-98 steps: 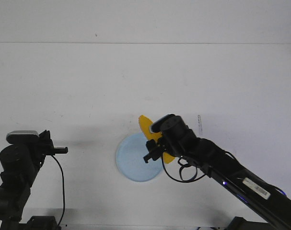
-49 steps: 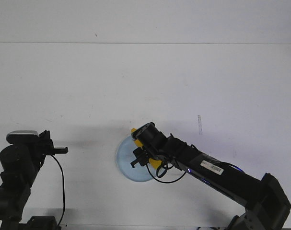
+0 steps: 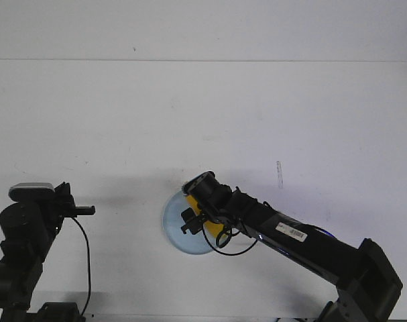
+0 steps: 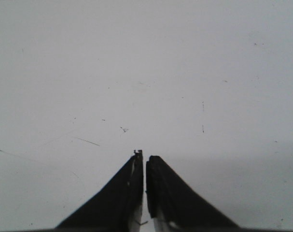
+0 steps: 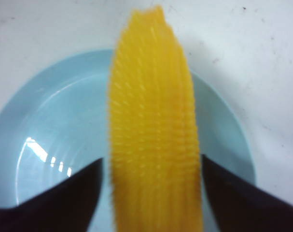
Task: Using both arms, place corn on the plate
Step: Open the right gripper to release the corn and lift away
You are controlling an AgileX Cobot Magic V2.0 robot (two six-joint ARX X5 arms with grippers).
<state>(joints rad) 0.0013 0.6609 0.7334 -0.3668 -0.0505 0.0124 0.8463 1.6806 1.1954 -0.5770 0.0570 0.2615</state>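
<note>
The yellow corn lies lengthwise across the pale blue plate, and its tapered far end reaches past the rim. My right gripper straddles the cob with its jaws open, and a thin strip of plate shows between each finger and the corn. In the front view the right gripper is low over the plate, and only bits of the corn show under the wrist. My left gripper is shut and empty at the left, far from the plate. It points over bare table in the left wrist view.
The white table stretches around the plate. The right arm reaches in from the lower right, with a black cable loop hanging beside the plate. The left arm stands at the lower left.
The right arm moved left and down with the corn, from beside the plate's right rim to over the plate. The corn now rests low on the plate. The left arm has not moved.
</note>
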